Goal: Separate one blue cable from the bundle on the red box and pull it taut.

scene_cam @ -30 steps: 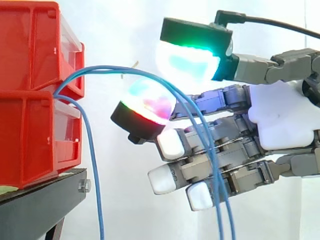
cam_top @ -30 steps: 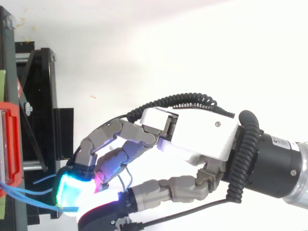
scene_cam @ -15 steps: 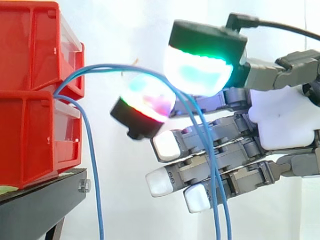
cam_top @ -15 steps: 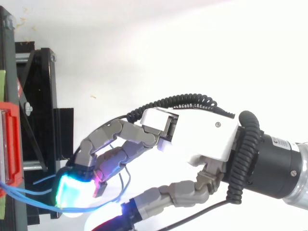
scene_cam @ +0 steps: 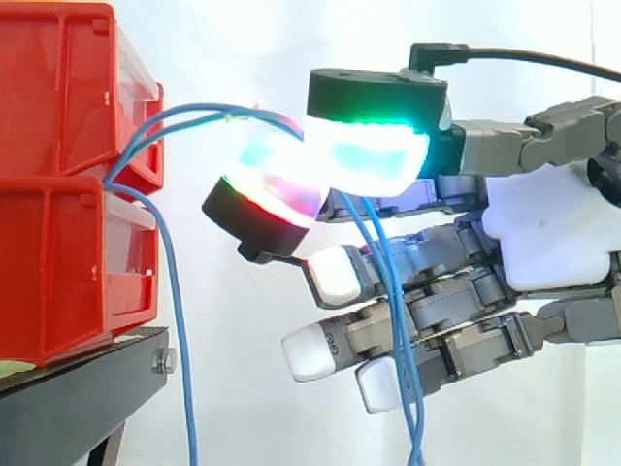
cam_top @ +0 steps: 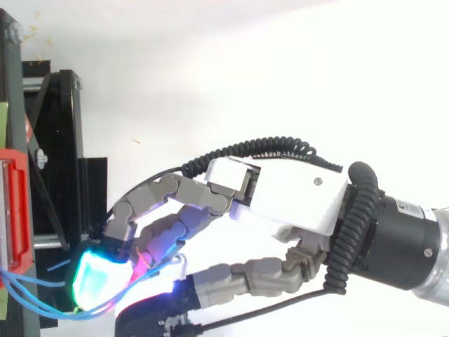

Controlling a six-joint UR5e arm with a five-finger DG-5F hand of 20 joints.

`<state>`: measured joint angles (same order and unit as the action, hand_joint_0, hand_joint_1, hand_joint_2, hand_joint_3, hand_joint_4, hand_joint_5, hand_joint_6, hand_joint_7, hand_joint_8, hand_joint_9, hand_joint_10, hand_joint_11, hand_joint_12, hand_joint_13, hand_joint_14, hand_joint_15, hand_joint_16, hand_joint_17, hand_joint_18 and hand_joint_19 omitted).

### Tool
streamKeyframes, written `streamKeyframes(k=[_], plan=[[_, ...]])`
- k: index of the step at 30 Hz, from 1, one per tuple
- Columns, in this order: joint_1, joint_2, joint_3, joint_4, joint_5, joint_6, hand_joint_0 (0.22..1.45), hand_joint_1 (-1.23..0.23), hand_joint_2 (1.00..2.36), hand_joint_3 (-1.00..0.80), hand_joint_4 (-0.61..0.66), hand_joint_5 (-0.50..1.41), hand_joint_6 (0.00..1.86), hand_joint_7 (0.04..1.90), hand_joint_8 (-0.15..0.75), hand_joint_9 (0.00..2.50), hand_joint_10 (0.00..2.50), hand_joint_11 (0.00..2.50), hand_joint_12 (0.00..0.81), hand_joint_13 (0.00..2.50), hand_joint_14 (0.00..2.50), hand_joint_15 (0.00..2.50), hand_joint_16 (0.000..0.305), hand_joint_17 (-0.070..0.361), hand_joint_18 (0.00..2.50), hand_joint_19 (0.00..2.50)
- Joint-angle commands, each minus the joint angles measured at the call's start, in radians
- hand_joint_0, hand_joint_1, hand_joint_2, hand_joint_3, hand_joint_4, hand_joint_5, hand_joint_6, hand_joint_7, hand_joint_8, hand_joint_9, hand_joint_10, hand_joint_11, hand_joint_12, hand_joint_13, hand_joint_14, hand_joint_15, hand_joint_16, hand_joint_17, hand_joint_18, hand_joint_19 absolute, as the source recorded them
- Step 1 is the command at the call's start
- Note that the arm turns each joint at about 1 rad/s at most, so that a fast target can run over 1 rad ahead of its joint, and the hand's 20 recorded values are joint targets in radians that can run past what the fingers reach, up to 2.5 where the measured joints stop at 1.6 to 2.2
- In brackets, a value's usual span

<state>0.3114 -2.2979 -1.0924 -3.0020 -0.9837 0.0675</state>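
Two stacked red bins stand at the left on the black stand. Blue cables leave the gap between the bins, arch up and to the right, and run in between two glowing fingertips of my hand. The green pad presses against the red and cyan pad, pinching the strands. Below the pinch, two blue strands hang down across the other, half-curled fingers. From above, my hand reaches left, and thin blue strands run from its glowing pad to the red bin.
Another blue cable hangs straight down from the bins, in front of the lower one. The black stand lies along the left edge in the top view. A white curtain is behind everything.
The green-glowing fingertip has come down and left onto the other glowing pad, closing on the blue strands. The cable arch now sits a little higher and the hanging strands have drawn closer together.
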Motion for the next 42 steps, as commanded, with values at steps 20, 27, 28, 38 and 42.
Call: streamKeyframes(k=[20,27,28,38,42], plan=[[0.002,0.000,0.000,-0.003,0.000,0.000,0.55,-0.47,1.00,-0.48,0.05,-0.08,0.87,0.82,0.264,1.07,0.02,0.51,0.347,0.73,0.02,0.47,0.047,0.105,0.54,0.66],[0.002,0.000,0.000,-0.003,0.000,0.000,0.53,-0.48,1.00,-0.50,0.05,-0.08,0.87,0.82,0.272,1.07,0.02,0.50,0.354,0.74,0.02,0.47,0.048,0.108,0.55,0.66],[0.002,0.000,0.000,-0.003,0.000,0.000,0.52,-0.49,1.00,-0.50,0.06,-0.08,0.86,0.82,0.273,1.07,0.02,0.50,0.355,0.74,0.02,0.47,0.048,0.108,0.55,0.65],[0.003,0.000,0.000,0.000,0.000,0.000,0.45,-0.66,1.00,-0.50,0.08,-0.08,0.85,0.82,0.290,1.06,0.02,0.49,0.381,0.75,0.02,0.47,0.054,0.121,0.59,0.64],[0.003,0.000,0.000,0.002,0.000,0.000,0.45,-0.70,1.00,-0.50,0.07,-0.09,0.85,0.81,0.286,1.05,0.02,0.49,0.379,0.74,0.02,0.46,0.054,0.122,0.59,0.64]])
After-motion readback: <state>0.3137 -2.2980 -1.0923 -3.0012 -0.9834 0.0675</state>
